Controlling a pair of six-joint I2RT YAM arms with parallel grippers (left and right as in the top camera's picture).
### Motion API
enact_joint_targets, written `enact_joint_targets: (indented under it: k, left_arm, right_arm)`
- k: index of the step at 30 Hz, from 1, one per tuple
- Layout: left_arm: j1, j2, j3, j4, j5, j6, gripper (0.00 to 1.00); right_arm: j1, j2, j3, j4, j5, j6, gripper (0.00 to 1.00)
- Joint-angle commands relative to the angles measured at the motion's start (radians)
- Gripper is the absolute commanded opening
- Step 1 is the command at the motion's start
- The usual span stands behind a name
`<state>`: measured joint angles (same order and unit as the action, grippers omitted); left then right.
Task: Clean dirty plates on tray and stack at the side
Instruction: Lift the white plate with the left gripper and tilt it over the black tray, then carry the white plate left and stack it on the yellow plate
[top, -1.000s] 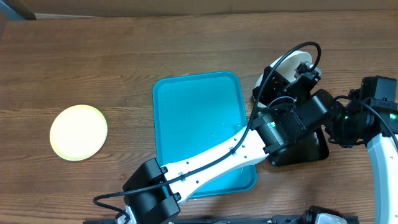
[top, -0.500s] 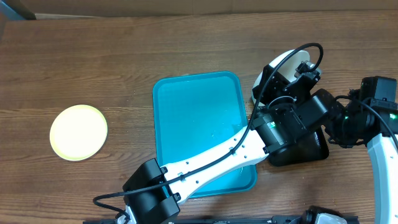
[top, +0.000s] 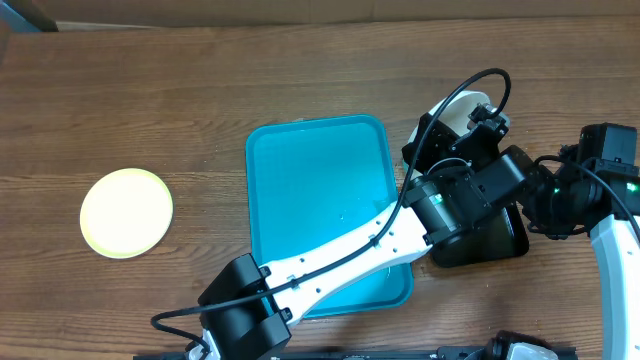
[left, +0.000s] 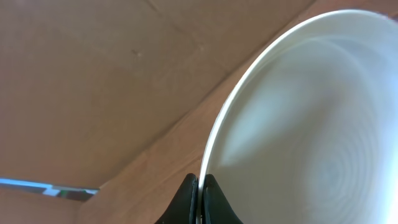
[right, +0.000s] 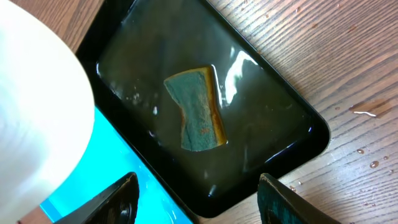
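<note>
Left wrist: L gripper (left: 199, 186) pinches white plate (left: 298, 124) rim, arm across tray (top: 300, 180); R gripper (right: 199, 202) spread wide.

Clamped left pincer (left: 199, 183), splayed right pincer (right: 196, 190).

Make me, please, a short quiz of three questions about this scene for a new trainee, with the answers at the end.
1. True or false: the yellow-green plate lies on the blue tray.
2. What does the left gripper hold? A) the yellow-green plate B) a white plate C) nothing
3. Fill in: the sponge lies in the ____ tray, under the open right gripper.

Key
1. False: it lies on the table, left of the blue tray.
2. B: the fingers are shut on its rim.
3. Black: the black tray holds the sponge.
</note>
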<state>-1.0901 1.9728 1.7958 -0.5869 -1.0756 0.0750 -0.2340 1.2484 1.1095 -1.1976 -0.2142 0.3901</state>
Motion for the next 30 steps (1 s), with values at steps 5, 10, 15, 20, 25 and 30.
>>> enact_joint_targets:
  k: [5,10,15,20,25,30]
  left_arm:
    - [0.018,-0.019,0.021,-0.042,0.004,-0.071,0.04]
    - [0.031,-0.050,0.021,-0.163,0.064,-0.208,0.04]
    - [0.099,-0.165,0.021,-0.418,0.153,-0.553,0.04]
    - [0.289,-0.298,0.021,-0.657,0.408,-0.734,0.04]
    - [0.634,-0.378,0.021,-0.821,0.621,-0.763,0.05]
    - [1.001,-0.384,0.007,-0.886,0.775,-0.668,0.05]
  right_arm:
    - [-0.003,-0.004,0.011,-0.005,-0.008,-0.025,0.63]
    - [-0.003,-0.004,0.011,-0.012,-0.008,-0.029,0.63]
    - [-0.003,-0.004,0.011,-0.012,-0.008,-0.033,0.63]
    - [-0.003,-0.004,0.011,-0.016,-0.008,-0.051,0.63]
    - [-0.003,-0.004,0.011,-0.016,-0.008,-0.051,0.63]
    - [-0.003,-0.004,0.011,-0.016,-0.008,-0.051,0.63]
